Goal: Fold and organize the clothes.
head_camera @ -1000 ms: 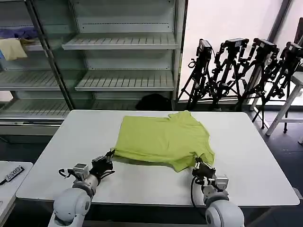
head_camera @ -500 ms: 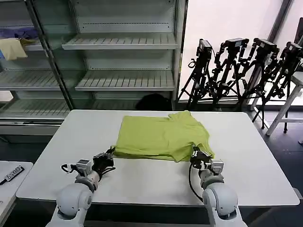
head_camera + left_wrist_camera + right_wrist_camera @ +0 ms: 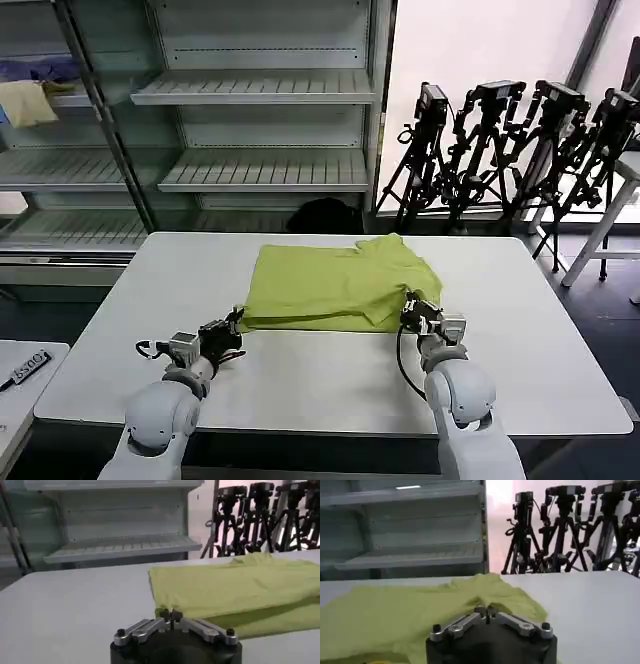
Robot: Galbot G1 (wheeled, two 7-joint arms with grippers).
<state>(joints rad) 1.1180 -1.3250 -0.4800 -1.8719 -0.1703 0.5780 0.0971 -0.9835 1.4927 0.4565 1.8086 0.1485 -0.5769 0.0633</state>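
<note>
Left gripper (image 3: 232, 327): low over the table, at the near-left corner of the T-shirt (image 3: 335, 285); in its wrist view the fingertips (image 3: 170, 614) are pressed together on the shirt's near edge, pinching the fabric.
Right gripper (image 3: 410, 309): low over the table at the shirt's near-right corner; in its wrist view the fingers (image 3: 486, 611) meet with yellow-green cloth bunched around them, pinching it.
T-shirt: lime yellow-green, lying on the white table (image 3: 520, 340) toward its far middle; its near part is doubled over, so a second layer shows along the near edge in the left wrist view (image 3: 235, 587); the right side is rumpled, with a raised fold near the far right corner.
Table: white; the shirt and both grippers are on or just above it.
Shelves (image 3: 260, 90): metal rack behind the table; a pale yellow cloth (image 3: 27, 102) and a purple cloth (image 3: 40, 69) sit on a shelf at the far left.
Tripods (image 3: 520, 150): a row of black stands behind the table on the right, well apart from the shirt.
</note>
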